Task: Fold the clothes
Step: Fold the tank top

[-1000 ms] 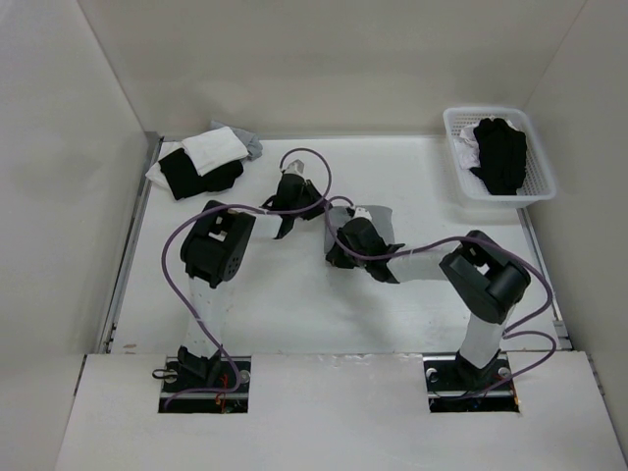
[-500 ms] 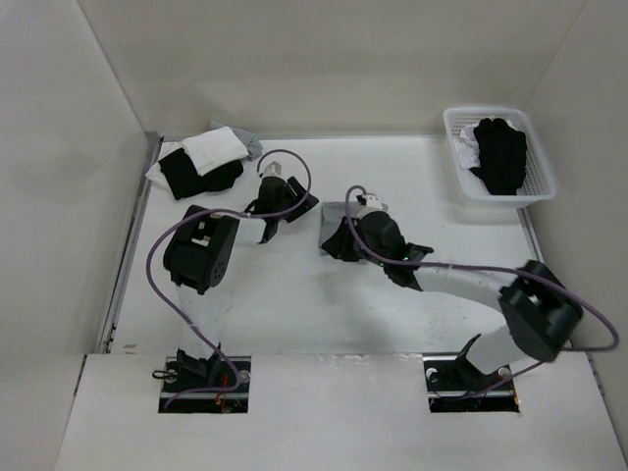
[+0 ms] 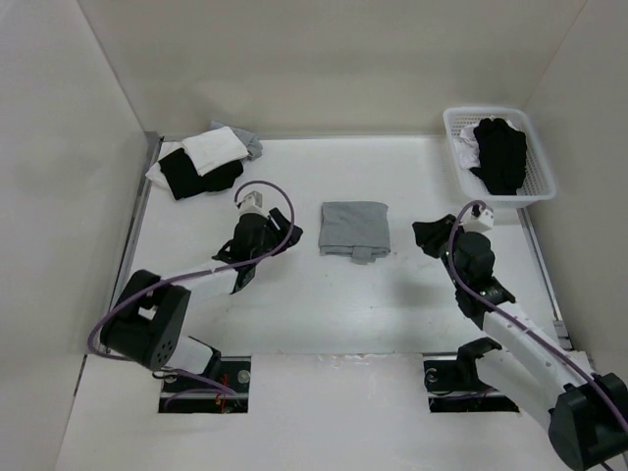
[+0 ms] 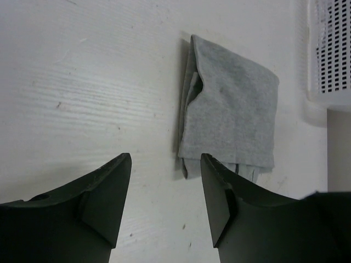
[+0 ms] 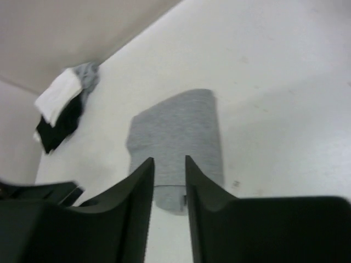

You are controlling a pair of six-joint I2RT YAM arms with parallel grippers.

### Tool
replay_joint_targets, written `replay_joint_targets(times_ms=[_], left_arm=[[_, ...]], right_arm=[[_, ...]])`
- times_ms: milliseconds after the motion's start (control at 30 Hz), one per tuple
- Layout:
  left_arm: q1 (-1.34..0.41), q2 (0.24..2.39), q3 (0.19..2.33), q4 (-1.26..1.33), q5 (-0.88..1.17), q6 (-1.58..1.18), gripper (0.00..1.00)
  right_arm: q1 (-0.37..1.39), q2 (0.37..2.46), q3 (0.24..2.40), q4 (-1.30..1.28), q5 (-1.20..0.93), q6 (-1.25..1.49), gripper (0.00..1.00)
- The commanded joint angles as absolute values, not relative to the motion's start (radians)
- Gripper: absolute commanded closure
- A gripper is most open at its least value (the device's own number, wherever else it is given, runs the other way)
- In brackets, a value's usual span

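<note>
- Both arms have pulled back from the middle of the table (image 3: 294, 314) since a second ago. Then both hands were down over the grey top (image 3: 354, 229); now it lies uncovered.
- The grey top (image 4: 230, 118) is folded into a flat rectangle at mid-table, between the two hands and touched by neither.
- The left hand (image 3: 283, 237) sits just left of it, fingers wide apart and empty (image 4: 164, 159).
- The right hand (image 3: 428, 234) sits to its right, fingers a little apart with nothing between them (image 5: 169, 160).
- A folded black and white pile (image 3: 201, 162) lies at the far left.
- A white basket (image 3: 461, 177) at the far right holds a black garment (image 3: 500, 155).
</note>
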State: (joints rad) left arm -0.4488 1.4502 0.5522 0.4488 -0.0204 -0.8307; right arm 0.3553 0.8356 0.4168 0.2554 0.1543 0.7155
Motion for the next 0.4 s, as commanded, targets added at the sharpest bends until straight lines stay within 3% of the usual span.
replay_joint_targets(times_ms=[0, 167, 367], left_arm=[[-0.450, 1.321, 0.516, 0.309, -0.046, -0.778, 0.47], [-0.443, 1.166, 0.477, 0.201, -0.075, -0.775, 0.46], [-0.482, 1.184, 0.494, 0.198, -0.090, -0.758, 0.47]], right_arm=[[0.283, 0.824, 0.330, 0.351, 0.179, 0.726, 0.62], [0.242, 0.836, 0.279, 0.419, 0.169, 0.761, 0.57], [0.251, 0.879, 0.296, 0.420, 0.163, 0.753, 0.56]])
